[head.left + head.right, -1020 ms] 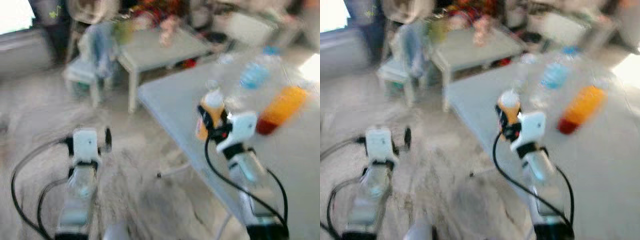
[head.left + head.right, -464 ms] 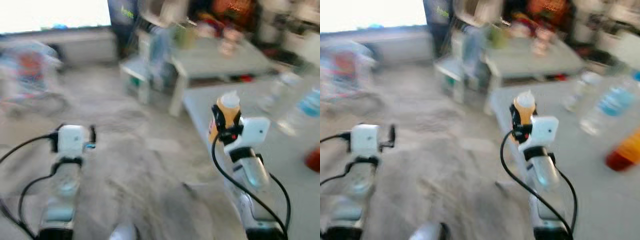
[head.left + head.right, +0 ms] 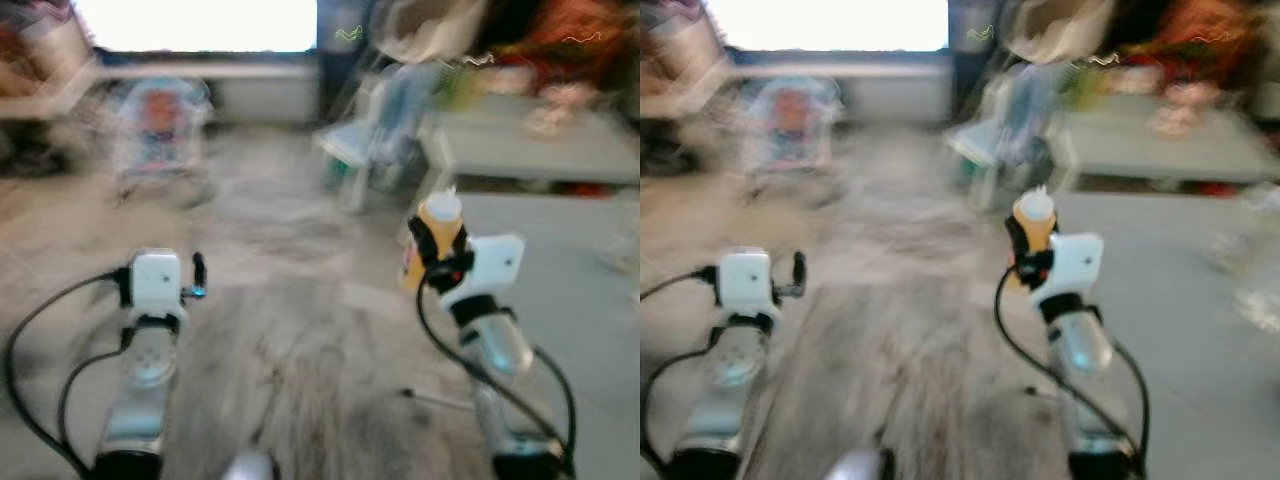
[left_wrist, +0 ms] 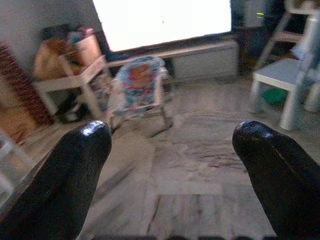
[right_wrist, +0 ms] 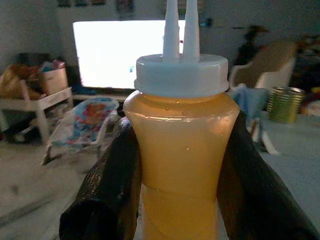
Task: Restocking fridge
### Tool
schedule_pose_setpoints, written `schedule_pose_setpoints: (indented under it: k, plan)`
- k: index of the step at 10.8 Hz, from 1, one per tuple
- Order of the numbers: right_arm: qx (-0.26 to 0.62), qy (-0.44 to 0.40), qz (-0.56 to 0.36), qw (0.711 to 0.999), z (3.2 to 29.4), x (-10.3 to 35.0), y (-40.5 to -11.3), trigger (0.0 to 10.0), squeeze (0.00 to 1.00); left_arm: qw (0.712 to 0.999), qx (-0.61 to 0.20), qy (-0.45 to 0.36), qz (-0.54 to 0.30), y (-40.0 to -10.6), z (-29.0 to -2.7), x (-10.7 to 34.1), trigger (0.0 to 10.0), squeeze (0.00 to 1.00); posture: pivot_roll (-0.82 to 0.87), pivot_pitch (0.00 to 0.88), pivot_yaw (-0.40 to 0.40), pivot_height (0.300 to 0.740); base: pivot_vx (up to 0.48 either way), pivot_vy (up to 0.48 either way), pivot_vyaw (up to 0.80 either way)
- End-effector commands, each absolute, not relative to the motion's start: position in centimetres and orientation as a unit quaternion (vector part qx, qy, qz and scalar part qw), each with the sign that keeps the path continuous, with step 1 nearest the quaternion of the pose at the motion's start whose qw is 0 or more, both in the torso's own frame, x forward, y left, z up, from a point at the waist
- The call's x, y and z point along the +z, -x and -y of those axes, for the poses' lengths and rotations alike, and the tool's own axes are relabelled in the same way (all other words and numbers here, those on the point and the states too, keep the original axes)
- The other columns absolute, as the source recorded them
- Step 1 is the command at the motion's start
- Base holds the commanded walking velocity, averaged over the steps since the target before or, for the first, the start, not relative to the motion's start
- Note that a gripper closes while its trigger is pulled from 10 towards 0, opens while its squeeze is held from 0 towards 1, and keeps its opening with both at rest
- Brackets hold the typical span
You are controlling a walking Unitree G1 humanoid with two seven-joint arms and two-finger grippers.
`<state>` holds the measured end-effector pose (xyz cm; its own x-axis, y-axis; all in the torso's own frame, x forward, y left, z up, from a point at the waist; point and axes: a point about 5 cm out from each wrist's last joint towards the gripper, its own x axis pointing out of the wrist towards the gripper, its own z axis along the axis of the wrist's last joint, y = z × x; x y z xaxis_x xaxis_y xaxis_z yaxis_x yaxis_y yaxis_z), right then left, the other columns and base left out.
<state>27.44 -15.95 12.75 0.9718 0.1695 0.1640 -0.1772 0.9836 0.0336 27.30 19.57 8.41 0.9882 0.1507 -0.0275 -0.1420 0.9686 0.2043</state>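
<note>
While the head views blur, the robot carries one bottle across a living room, no fridge in sight.

Because the grey desk (image 3: 590, 290) at the right of the frame lies beside and behind the raised right arm, I judge the bottle is in transit to the fridge, with stocking not begun. Near the frame's centre the right gripper (image 5: 175, 190) has its fingers (image 5: 107, 195) clamped on both sides of the amber squeeze bottle (image 5: 181, 150), upright so its white twin-nozzle cap (image 5: 181, 75) stays topmost. At lower left the left gripper (image 4: 172, 165) is held forward over the floor, its fingers (image 4: 75, 170) wide apart and empty. No label, brand or writing is readable on the bottle.
</note>
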Motion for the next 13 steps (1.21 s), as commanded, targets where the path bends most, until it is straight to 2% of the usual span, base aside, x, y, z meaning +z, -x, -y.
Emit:
schedule_pose_setpoints:
  k: [1,4,6,10,11,13]
  plan:
    - [0.103,-0.034,0.099,0.989,15.2,13.8,-28.0,10.0,0.00,0.990,0.083,-0.108,-0.020,-27.2,-20.2,8.5,10.0,0.00,0.11,0.008,-0.054,0.740,0.000,0.000,0.79]
    - [0.099,-0.024,0.085,0.991,15.4,13.1,-27.8,10.0,0.00,0.988,0.100,-0.115,-0.026,-26.9,-21.0,8.1,10.0,0.00,0.11,0.009,-0.055,0.740,0.000,0.000,0.79]
    - [0.070,-0.016,0.067,0.995,16.3,11.9,-27.4,10.0,0.00,0.988,0.097,-0.119,-0.033,-26.8,-21.0,7.8,10.0,0.00,0.11,0.018,-0.043,0.740,0.000,0.268,0.67]
    - [0.016,-0.015,0.052,0.998,17.2,10.5,-26.6,10.0,0.00,0.991,0.032,-0.124,-0.047,-27.6,-19.1,7.5,10.0,0.00,0.07,0.041,0.035,0.740,0.000,0.000,0.00]
    - [0.015,-0.013,0.049,0.999,17.0,10.2,-26.3,10.0,0.00,0.991,0.023,-0.120,-0.050,-27.8,-18.9,7.5,10.0,0.00,0.07,0.044,0.037,0.740,0.000,0.000,0.00]
    - [0.040,0.000,0.055,0.998,16.5,10.3,-26.6,10.0,0.00,0.991,0.030,-0.122,-0.048,-28.2,-18.8,7.6,10.0,0.00,0.08,0.048,0.019,0.740,0.000,0.439,0.66]
